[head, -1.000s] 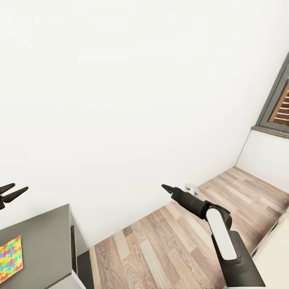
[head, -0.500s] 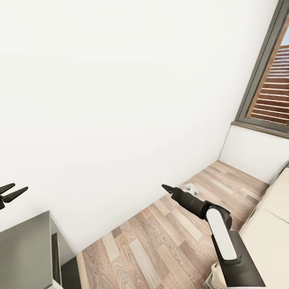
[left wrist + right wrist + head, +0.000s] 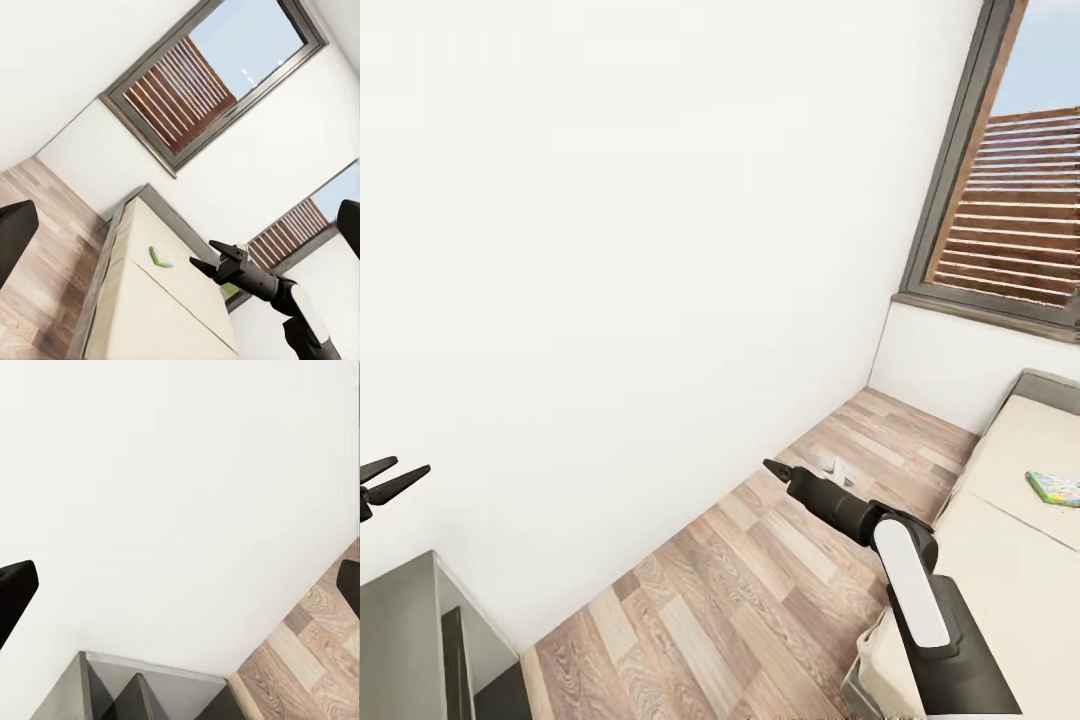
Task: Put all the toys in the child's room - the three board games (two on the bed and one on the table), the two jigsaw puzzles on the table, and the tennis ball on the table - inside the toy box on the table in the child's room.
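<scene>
Board game (image 3: 1056, 488) newly in view; both hands seemingly released, empty.

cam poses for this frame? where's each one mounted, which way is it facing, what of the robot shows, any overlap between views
Head view: on the head, looking forward and down at a white wall, wood floor, window and bed bearing a board game; left hand and right hand show.
Left wrist view: on the left arm, facing the bed, board game and window; the right hand shows.
Right wrist view: on the right arm, facing the wall, floor and table corner; dark fingers at the edges.
Shared: head and left wrist views both see bed, game, window.
</scene>
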You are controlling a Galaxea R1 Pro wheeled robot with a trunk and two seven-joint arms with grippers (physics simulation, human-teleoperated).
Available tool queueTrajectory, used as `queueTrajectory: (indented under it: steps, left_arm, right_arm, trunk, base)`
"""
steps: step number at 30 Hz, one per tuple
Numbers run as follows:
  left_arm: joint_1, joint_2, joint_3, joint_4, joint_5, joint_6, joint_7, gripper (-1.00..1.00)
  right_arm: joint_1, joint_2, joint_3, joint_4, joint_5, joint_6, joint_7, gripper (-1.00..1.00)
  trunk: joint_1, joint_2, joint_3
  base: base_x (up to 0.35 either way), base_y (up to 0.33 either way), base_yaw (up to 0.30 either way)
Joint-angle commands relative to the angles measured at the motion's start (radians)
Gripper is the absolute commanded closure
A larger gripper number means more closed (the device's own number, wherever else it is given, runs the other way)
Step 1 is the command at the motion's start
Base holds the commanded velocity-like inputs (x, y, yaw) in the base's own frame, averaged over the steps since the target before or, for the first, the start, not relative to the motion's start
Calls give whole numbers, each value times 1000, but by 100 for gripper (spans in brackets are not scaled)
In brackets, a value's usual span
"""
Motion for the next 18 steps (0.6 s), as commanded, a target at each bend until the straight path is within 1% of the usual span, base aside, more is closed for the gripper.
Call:
queueTrajectory:
  steps: [1, 6, 18]
  left_arm:
    - [0, 0, 0, 0, -1, 11, -4, -100]
    - [0, 1, 0, 0, -1, 11, -4, -100]
    - [0, 1, 0, 0, -1, 11, -4, -100]
  right_arm:
    - [-1, 0, -1, 0, -1, 1, -1, -100]
    - [-1, -1, 2, 0, -2, -29, 0, -100]
    - [-1, -1, 1, 2, -2, -37, -1, -100]
  trunk:
    - [1, -2, -3]
    - [1, -2, -5]
    - [1, -2, -11]
  base:
    - [0, 0, -237]
    - [0, 0, -237]
    - [0, 0, -241]
